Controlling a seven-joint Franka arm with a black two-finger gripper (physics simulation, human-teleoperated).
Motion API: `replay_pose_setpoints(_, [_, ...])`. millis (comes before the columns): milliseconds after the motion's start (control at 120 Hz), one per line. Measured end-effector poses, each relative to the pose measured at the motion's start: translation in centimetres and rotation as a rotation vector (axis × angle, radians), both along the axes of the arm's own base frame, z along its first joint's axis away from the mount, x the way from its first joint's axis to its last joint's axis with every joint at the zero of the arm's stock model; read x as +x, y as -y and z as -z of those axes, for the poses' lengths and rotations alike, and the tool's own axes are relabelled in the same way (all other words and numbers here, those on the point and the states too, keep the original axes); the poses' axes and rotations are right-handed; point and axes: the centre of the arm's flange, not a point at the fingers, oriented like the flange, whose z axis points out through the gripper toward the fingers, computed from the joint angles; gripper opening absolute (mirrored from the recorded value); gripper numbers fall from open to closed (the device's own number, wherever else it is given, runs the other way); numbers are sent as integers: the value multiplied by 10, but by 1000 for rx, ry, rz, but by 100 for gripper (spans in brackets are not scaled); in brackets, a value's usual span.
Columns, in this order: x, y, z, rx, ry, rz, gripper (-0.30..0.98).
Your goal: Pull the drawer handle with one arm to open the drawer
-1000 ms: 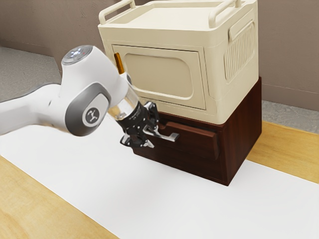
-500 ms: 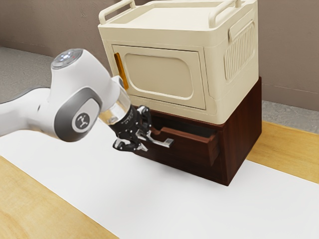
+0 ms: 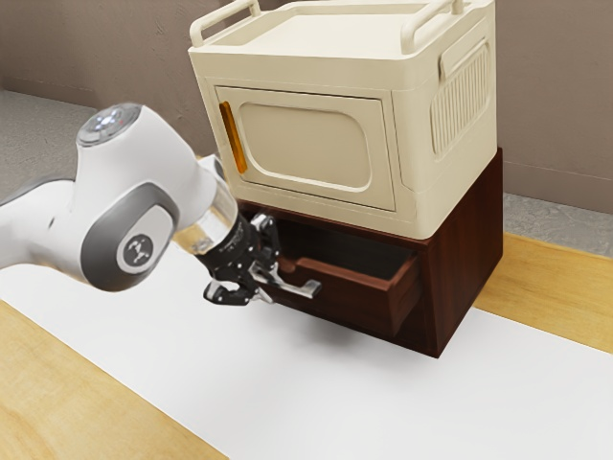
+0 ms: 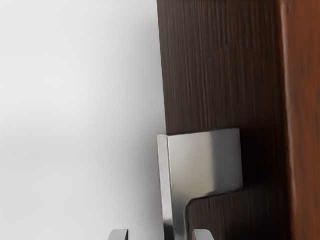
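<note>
Exterior view: drawer [image 3: 354, 299] partway out of dark wooden cabinet [image 3: 462, 259], hollow inside visible; cream box [image 3: 306, 144] on top. Gripper [image 3: 267, 286] at drawer's metal handle [image 3: 305, 288], fingers spread, unclenched. Wrist view: handle between fingertips, gap along one side.

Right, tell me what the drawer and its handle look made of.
Drawer: wood or veneer, dark reddish-brown with a dull sheen; fine grain lines run along its front. Handle: probably metal, smooth and silvery, judging by its bright-to-dark reflections, though plated plastic could look similar.
</note>
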Motion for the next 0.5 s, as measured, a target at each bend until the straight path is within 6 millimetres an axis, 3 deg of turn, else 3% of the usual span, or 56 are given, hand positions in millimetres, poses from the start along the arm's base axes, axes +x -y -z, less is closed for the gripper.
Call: replay_pose_setpoints(500, [-23,2,2,-1,-3,-26,9])
